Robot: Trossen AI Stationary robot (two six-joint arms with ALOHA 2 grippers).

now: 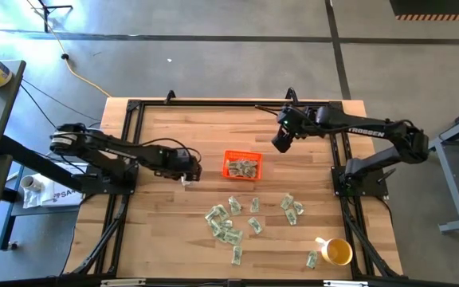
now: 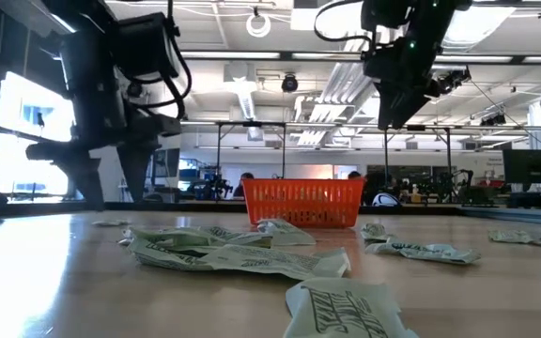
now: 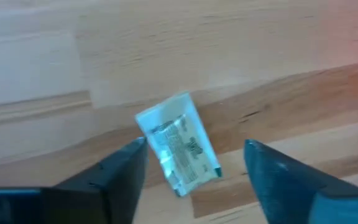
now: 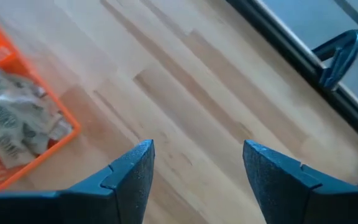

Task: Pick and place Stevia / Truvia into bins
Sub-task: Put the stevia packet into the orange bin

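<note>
One camera is looking straight down from overhead, taking in the whole table (image 1: 174, 231) and both arms. Another is sitting at table-top level, looking across scattered packets (image 2: 224, 252) toward the orange bin (image 2: 304, 203) and the room beyond. Each wrist camera is peering closely past its own fingers at the wood; the right one is sharing the orange bin (image 4: 17, 124) with both wider views.

Both hands, left (image 1: 186, 178) and right (image 1: 280, 145), gape.
</note>
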